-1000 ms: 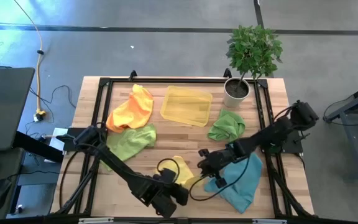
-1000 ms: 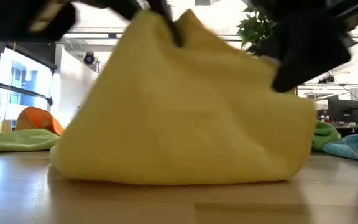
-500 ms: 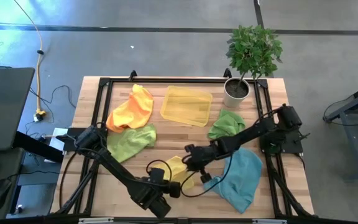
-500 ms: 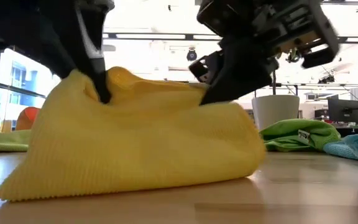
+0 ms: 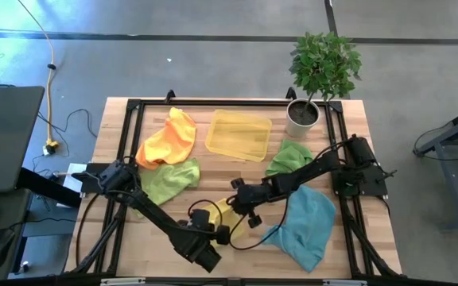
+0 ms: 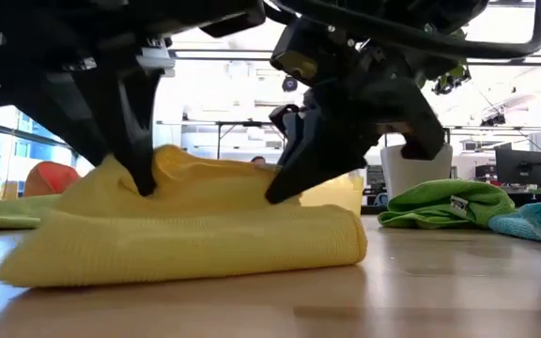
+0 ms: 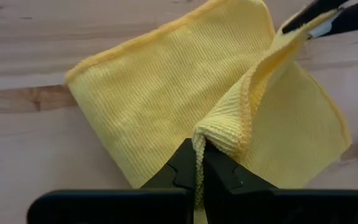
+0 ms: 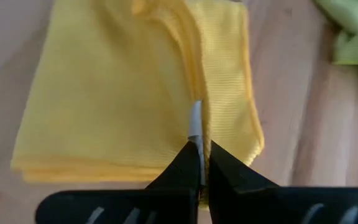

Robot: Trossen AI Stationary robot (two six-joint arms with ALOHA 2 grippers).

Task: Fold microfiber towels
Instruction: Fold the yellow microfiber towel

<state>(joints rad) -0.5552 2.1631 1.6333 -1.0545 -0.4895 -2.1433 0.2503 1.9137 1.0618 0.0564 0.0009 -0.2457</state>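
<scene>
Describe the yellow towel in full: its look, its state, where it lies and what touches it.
The yellow towel is a soft ribbed microfiber cloth with a stitched hem. It lies near the front middle of the wooden table, doubled over into layers, lower part flat on the wood. Its upper layer is lifted into a ridge. The left gripper is shut on one part of this ridge, and the right gripper is shut on another part. No other towel touches it.

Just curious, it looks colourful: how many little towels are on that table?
5: orange towel far left, green towel beside it, second green towel near the plant, teal towel near right, yellow towel held by both grippers.
</scene>
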